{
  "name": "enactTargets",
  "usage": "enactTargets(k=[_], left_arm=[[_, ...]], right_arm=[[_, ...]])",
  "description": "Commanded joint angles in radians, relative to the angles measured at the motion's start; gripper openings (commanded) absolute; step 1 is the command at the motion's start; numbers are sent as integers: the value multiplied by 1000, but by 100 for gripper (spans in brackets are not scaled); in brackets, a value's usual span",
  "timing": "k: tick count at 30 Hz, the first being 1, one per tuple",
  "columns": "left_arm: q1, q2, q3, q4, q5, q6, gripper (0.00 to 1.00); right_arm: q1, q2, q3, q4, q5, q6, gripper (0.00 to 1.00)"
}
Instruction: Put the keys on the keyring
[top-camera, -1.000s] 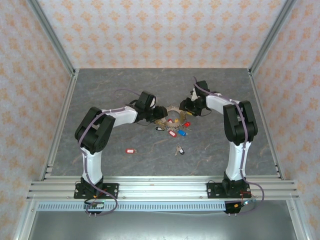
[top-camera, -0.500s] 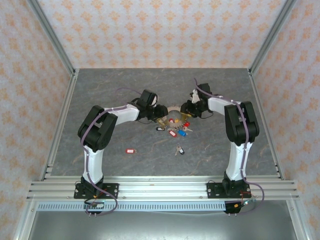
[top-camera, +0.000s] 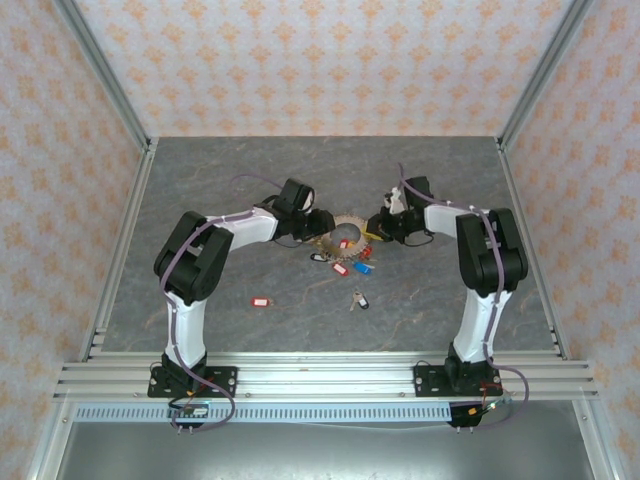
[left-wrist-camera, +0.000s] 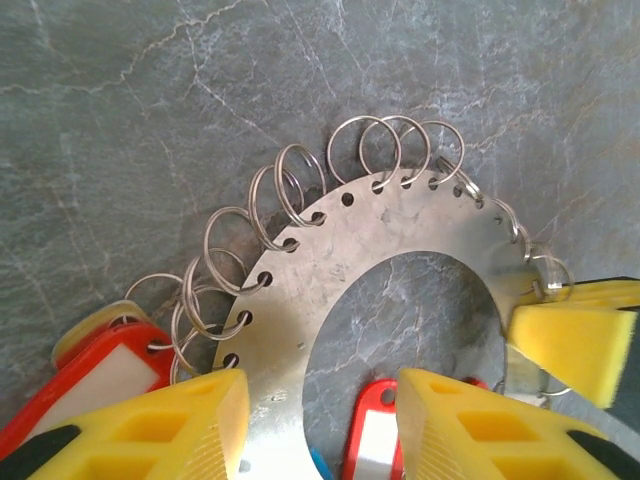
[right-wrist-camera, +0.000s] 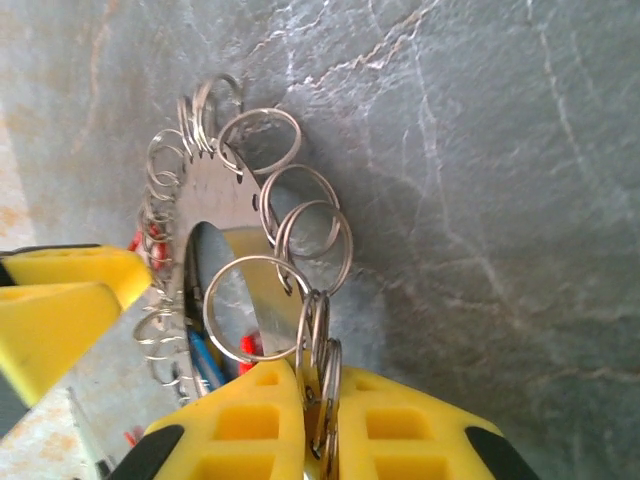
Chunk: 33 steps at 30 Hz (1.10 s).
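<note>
The keyring (top-camera: 346, 222) is a flat metal ring plate strung with small split rings and coloured tags. It sits mid-table between both grippers. My left gripper (top-camera: 319, 228) is open; in the left wrist view its fingers (left-wrist-camera: 160, 430) straddle the keyring's (left-wrist-camera: 400, 225) band with a gap on the inner side. My right gripper (top-camera: 376, 227) is shut on the keyring's (right-wrist-camera: 215, 200) edge, pinching split rings (right-wrist-camera: 328, 380) between its pads. Two loose keys lie nearer the arms' bases: one with a red tag (top-camera: 261, 301) and one with a dark tag (top-camera: 359, 299).
Red, blue and dark tags (top-camera: 348, 263) trail from the keyring toward the near side. A red tag (left-wrist-camera: 375, 440) lies inside the ring's hole. The right gripper's yellow fingertip (left-wrist-camera: 575, 340) shows at the plate's right edge. Metal rails (top-camera: 120, 230) border the table.
My right gripper has closed onto the keyring's right edge, and that arm has shifted slightly right. The left gripper stays at the ring's left side, jaws still apart.
</note>
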Motion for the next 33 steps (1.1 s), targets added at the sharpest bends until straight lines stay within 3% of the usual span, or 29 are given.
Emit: enactTargets(k=[1, 8, 12, 19, 25, 33], left_arm=[[-7, -60, -10, -108, -65, 37, 48], [-7, -209, -89, -105, -137, 8, 64], [-5, -311, -178, -45, -141, -74, 70], [-4, -454, -350, 210, -76, -284, 70], [-6, -473, -326, 281, -16, -326, 65], [-19, -464, -273, 340, 39, -328, 55]], right_arm=[[-10, -64, -61, 94, -31, 72, 6], [-14, -176, -182, 288, -45, 237, 3], [-16, -272, -270, 458, -21, 392, 4], [-16, -439, -390, 652, 115, 632, 4], [-15, -554, -439, 710, 163, 755, 4], [-6, -686, -459, 651, 204, 766, 4]])
